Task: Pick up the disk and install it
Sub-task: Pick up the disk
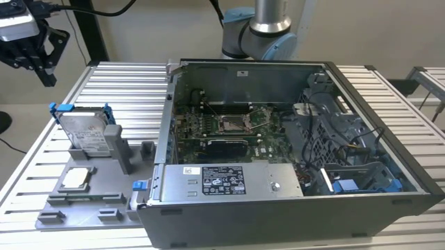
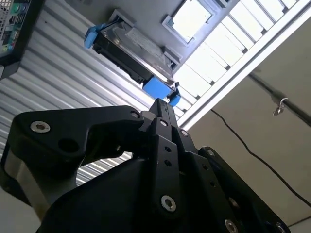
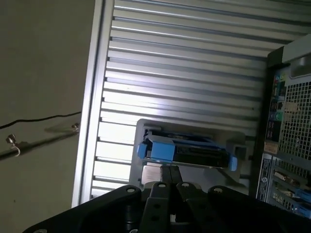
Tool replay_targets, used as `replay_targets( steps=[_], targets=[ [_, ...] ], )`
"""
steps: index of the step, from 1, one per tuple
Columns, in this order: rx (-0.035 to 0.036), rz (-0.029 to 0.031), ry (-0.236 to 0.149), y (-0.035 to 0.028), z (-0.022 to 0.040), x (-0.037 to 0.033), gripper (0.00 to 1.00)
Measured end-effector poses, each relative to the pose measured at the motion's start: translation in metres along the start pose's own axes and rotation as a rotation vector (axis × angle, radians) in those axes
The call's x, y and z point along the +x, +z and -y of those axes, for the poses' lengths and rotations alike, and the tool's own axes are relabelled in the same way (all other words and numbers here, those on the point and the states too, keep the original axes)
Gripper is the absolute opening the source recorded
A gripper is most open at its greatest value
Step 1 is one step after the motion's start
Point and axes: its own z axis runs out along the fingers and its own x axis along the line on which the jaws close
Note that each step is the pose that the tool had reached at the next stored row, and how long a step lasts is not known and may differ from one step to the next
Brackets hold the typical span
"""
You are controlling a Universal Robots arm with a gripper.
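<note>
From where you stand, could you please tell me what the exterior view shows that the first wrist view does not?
The exterior view adds the motherboard and the silver box with a black label. The first wrist view adds the case's rear port panel. Both share the disk standing in its grey holder, the gripper clear of it, and the slatted table.

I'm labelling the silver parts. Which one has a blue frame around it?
The disk, leaning on edge in the grey holder. The square chip and the black-labelled box have no blue frame and lie flat.
</note>
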Motion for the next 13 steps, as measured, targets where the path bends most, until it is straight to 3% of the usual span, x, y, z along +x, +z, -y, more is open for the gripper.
replay_targets(
  steps=[13],
  targets=[
    [0.0013, -0.0121, -0.233, 0.0000, 0.0000, 0.0000, 0.00]
  ],
)
